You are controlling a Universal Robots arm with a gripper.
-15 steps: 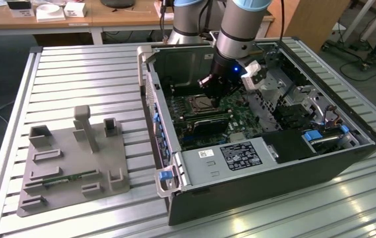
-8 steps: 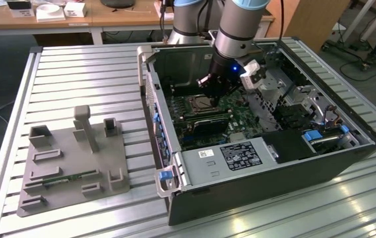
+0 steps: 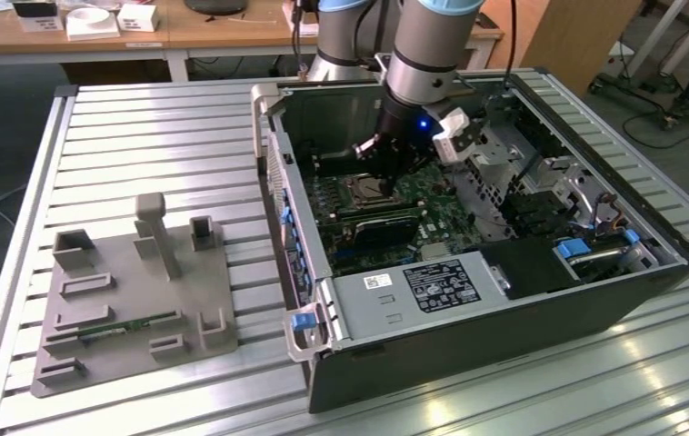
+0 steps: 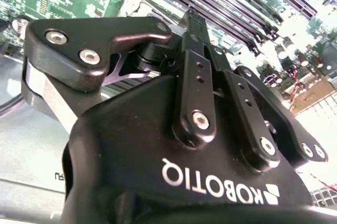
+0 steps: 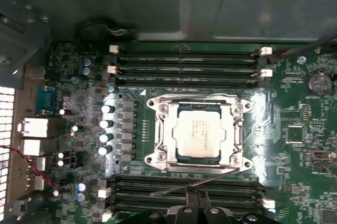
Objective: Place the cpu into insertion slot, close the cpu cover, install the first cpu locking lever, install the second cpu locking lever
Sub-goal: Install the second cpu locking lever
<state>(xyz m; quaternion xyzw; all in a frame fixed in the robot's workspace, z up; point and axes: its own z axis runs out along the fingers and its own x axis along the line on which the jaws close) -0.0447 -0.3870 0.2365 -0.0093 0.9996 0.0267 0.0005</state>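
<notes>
In the first wrist view the cpu (image 5: 197, 132), a square chip with a silvery-tan top, lies flat in the insertion slot (image 5: 238, 135) on the green board. The cpu cover (image 5: 160, 129), a silvery frame, lies down around it. A thin metal locking lever (image 5: 168, 190) slants along the socket's side nearest my fingers, standing slightly off the board. My gripper (image 5: 196, 197) is shut, its tips right at this lever; I cannot tell if they touch it. The second wrist view shows the black fingers (image 4: 192, 34) pressed together. In the exterior view my gripper (image 3: 377, 168) hangs inside the open computer case, just above the socket (image 3: 366, 188).
Long black memory slots (image 5: 187, 63) flank the socket on two sides. Case walls (image 3: 282, 195), a drive cage (image 3: 508, 154) and the power supply box (image 3: 442, 286) hem the arm in. A grey fixture plate (image 3: 126, 300) lies on the slatted table at the exterior view's left.
</notes>
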